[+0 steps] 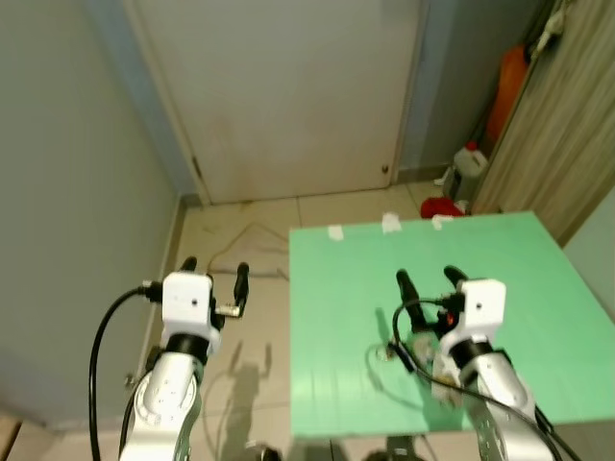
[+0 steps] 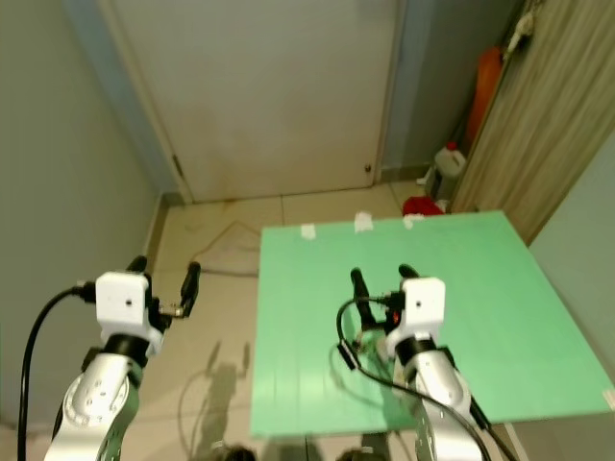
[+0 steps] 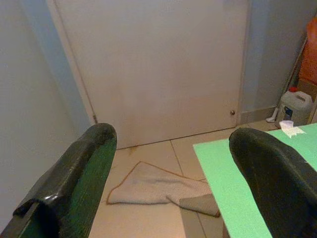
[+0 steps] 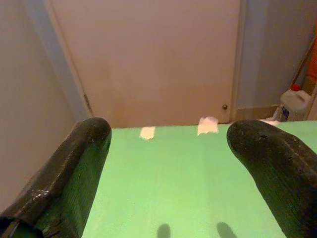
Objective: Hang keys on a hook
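Nothing hung yet: both hands, right hand (image 1: 427, 279) and left hand (image 1: 215, 269), spread empty; possible keys (image 1: 389, 352) on green counter (image 1: 538, 288).

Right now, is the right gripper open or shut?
Open: the right gripper shows its two black fingers spread wide above the green tabletop.

The two eye views look down and forward from the head; both wrist views face the door (image 3: 158, 64) low, sharing the green table (image 4: 163, 168).
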Controlling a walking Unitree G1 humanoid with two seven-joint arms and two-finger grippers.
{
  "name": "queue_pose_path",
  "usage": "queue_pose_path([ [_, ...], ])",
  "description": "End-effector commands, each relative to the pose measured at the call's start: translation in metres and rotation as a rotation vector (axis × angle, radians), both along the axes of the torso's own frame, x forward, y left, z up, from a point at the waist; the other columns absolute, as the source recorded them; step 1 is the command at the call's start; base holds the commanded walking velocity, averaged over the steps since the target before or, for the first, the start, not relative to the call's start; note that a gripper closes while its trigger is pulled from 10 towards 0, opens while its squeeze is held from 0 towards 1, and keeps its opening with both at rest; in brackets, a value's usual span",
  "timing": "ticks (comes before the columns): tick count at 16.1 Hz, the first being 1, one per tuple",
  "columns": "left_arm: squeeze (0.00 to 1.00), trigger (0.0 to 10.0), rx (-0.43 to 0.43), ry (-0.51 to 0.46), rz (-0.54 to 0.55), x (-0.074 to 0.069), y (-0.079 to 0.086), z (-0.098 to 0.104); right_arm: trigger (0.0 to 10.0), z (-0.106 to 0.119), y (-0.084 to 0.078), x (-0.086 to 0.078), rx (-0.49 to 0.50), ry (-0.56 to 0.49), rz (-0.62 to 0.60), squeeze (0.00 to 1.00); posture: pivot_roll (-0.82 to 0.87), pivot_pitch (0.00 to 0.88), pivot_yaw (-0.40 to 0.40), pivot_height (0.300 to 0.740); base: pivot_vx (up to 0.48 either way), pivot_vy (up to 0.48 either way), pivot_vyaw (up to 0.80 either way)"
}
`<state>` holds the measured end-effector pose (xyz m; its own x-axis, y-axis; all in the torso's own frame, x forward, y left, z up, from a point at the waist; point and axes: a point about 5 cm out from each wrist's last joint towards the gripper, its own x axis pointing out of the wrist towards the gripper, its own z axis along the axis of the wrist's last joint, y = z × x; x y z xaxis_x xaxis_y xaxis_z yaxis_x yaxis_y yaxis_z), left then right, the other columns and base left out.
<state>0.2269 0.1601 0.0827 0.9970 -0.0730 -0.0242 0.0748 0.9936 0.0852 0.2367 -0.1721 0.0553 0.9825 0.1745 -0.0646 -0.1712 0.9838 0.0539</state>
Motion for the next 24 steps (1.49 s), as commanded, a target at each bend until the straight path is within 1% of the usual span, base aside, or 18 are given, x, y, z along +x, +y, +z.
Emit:
queue_pose_path([
  [1,0.00,10.0,0.011,0.013,0.008,0.001,0.001,-0.002,10.0,0.002,0.003,0.001,-0.008,-0.013,0.013,0.00,-0.20,0.000,0.102,0.740,-0.270,0.000,0.00],
  [3,0.00,10.0,0.000,0.004,0.008,0.003,0.000,0.000,10.0,0.000,0.003,0.001,-0.009,-0.009,0.015,0.00,-0.20,0.000,0.102,0.740,0.000,0.000,0.00],
  [6,0.00,10.0,0.003,0.005,-0.004,0.005,-0.005,0.000,10.0,0.000,0.003,-0.001,-0.009,-0.007,0.018,0.00,-0.21,0.000,0.104,0.740,0.000,0.000,0.00],
  [7,0.00,10.0,0.017,0.011,-0.011,0.006,-0.007,0.000,10.0,-0.001,0.003,-0.001,-0.009,-0.006,0.020,0.00,-0.21,0.000,0.102,0.740,0.000,0.000,0.00],
  [8,0.00,10.0,0.017,0.006,-0.010,0.008,-0.008,0.001,10.0,-0.001,0.003,-0.002,-0.010,-0.004,0.022,0.00,-0.21,0.000,0.104,0.740,0.000,-0.311,0.00],
  [9,0.00,10.0,0.018,0.009,0.001,0.011,-0.009,0.001,10.0,-0.002,0.004,-0.002,-0.009,-0.002,0.025,0.00,-0.21,0.000,0.105,0.740,0.334,-0.341,0.00],
  [12,0.00,10.0,0.010,0.017,0.027,0.014,-0.009,0.001,10.0,-0.003,0.005,-0.003,-0.007,0.002,0.030,0.00,-0.21,0.000,0.108,0.740,0.348,-0.325,0.00],
  [14,0.00,10.0,0.018,0.019,0.020,0.017,-0.010,0.001,10.0,-0.003,0.007,-0.004,-0.003,0.005,0.034,0.00,-0.22,0.000,0.111,0.740,0.405,-0.255,0.00],
  [20,0.00,10.0,0.004,0.023,0.046,0.024,-0.007,0.003,10.0,-0.004,0.009,-0.006,-0.001,0.010,0.040,0.00,-0.22,0.005,0.113,0.740,0.427,-0.040,0.00],
  [21,0.00,10.0,0.008,0.025,0.049,0.025,-0.006,0.003,10.0,-0.004,0.009,-0.006,-0.001,0.011,0.041,0.00,-0.22,0.005,0.113,0.740,0.450,0.000,0.00],
  [22,0.00,10.0,0.030,0.030,0.043,0.027,-0.008,0.002,10.0,-0.004,0.010,-0.007,0.000,0.013,0.046,0.00,-0.22,0.006,0.113,0.740,0.439,0.000,0.00],
  [24,0.00,10.0,0.048,0.039,0.026,0.027,-0.012,0.001,10.0,-0.004,0.011,-0.007,0.000,0.015,0.050,0.00,-0.22,0.007,0.112,0.740,0.422,0.000,0.00],
])
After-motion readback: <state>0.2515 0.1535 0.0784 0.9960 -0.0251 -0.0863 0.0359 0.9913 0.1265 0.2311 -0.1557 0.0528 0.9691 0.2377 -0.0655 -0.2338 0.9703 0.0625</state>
